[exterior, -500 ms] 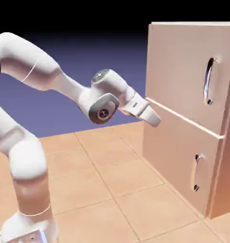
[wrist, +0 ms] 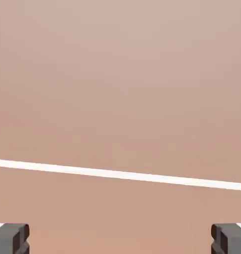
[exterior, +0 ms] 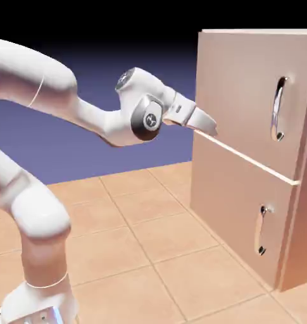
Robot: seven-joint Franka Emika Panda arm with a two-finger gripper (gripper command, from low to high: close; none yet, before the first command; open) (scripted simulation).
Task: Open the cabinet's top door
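Note:
The cabinet point(exterior: 244, 76) stands at the right of the exterior view, both doors shut. Its top door point(exterior: 238, 88) carries a long curved silver handle point(exterior: 279, 109) near the door's right edge. My gripper point(exterior: 209, 126) hovers close to the top door's lower left corner, just above the pale seam point(exterior: 257, 163) between the doors and well left of the handle. In the hand view, pinkish-tan wood fills the frame, crossed by the pale seam point(wrist: 120, 174). The gripper point(wrist: 120, 240) is open, with a fingertip point(wrist: 10, 238) in each bottom corner and nothing between them. The handle is out of the hand view.
The shorter lower door point(exterior: 238, 209) has a small silver handle point(exterior: 262, 230). A tan tiled floor point(exterior: 149, 253) stretches in front of the cabinet. The arm's elbow and forearm point(exterior: 86, 114) reach in from the left.
The hand has risen and tipped more level, from just below the seam to just above it, nearer the top door's lower left corner. The jaws stay open.

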